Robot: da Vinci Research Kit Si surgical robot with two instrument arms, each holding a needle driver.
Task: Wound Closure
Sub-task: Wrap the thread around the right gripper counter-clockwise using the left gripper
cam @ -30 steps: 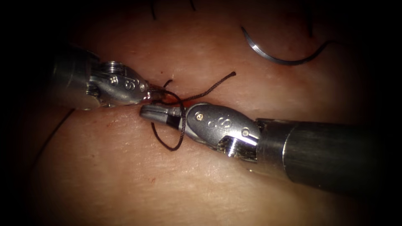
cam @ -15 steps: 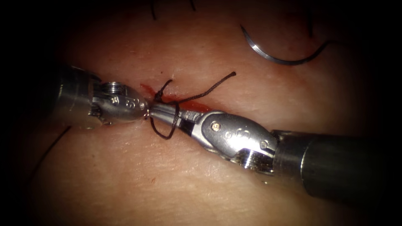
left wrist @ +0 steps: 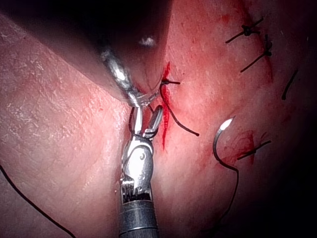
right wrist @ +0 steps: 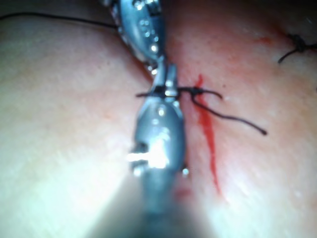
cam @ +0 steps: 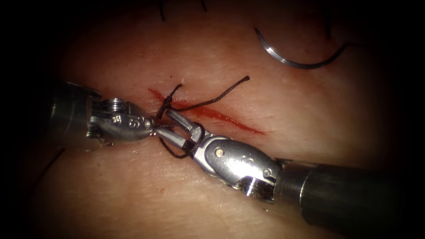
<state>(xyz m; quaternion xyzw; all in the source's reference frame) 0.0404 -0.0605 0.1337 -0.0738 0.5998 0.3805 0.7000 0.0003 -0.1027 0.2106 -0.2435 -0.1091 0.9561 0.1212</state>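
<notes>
R tool [cam: 170, 126] jaws apart astride thread [cam: 208, 101]

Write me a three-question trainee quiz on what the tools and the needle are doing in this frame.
1. True or false: the right tool holds the needle.
2. The right tool's jaws are: A open, B shut, C hidden.
3. What is looped round the right tool and held by the left tool?
Key: 1 false, the needle lies free on the tissue, away from both tools. 2 A. 3 the thread.
</notes>
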